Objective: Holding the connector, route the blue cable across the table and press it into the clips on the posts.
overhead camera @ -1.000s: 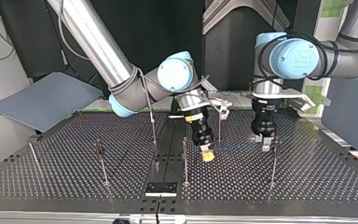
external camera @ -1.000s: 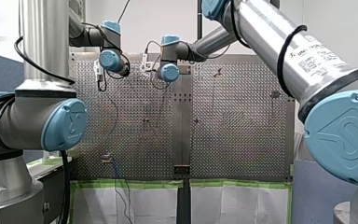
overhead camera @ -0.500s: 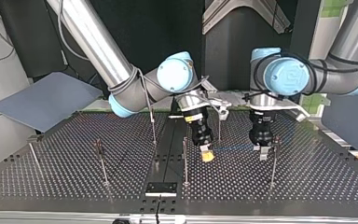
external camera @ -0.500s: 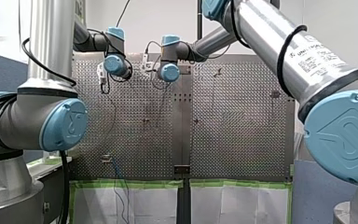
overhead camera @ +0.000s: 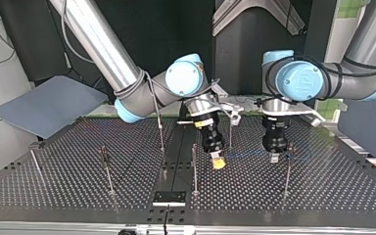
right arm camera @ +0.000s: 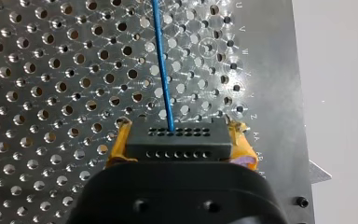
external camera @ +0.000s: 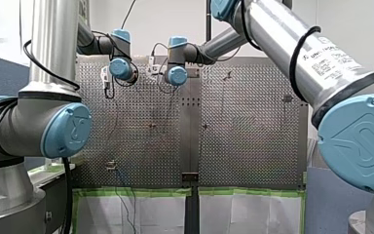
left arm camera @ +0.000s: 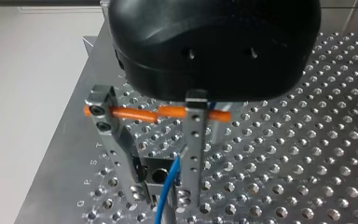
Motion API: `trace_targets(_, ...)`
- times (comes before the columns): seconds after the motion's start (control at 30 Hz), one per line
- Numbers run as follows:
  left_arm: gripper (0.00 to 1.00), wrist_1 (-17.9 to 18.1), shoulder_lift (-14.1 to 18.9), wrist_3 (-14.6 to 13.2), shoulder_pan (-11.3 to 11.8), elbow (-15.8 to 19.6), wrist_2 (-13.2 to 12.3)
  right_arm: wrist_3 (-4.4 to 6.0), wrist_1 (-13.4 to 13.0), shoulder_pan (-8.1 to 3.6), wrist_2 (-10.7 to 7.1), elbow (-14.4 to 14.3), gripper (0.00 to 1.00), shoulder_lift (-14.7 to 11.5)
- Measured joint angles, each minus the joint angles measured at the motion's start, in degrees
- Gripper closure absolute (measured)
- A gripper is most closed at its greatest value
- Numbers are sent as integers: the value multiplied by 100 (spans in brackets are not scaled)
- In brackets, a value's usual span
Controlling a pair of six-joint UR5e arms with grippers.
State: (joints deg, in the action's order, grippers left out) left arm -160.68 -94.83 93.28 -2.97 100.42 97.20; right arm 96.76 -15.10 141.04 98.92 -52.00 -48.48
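In the top view my right gripper, yellow-padded, hangs low over the table's middle. The right wrist view shows it shut on the black connector, from which the blue cable leads straight ahead over the perforated plate. The cable runs level toward the view's right to my left gripper, beside a thin post. In the left wrist view the metal prongs with orange pins are the clip on top of a post, and the cable runs by it, well above the plate.
Several thin posts stand on the perforated table, among them one near my right gripper and one farther to the top view's left. A grey panel lies at that side. A black plate sits at the near edge.
My left arm has shifted toward my right gripper and come down over the cable. My right arm has not moved.
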Motion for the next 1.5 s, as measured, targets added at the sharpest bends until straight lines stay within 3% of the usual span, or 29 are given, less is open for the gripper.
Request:
trace_targets(0.23,100,-230,10,66,-59,31,135,17,174,7,61,-13,100,7)
trace_targets(0.43,100,-488,102,64,-137,256,439,25,308,9,146,-103,100,13)
trace_targets(0.63,100,-249,342,91,-175,600,592,29,356,-9,153,-269,100,21)
trace_targets(0.9,100,32,378,98,-264,1068,598,8,360,-23,162,-644,100,26)
trace_targets(1.2,100,301,79,49,-455,1525,643,-69,364,-44,152,-978,100,26)
trace_targets(1.5,100,577,-378,17,-528,1610,656,-152,361,-75,135,-1335,100,26)
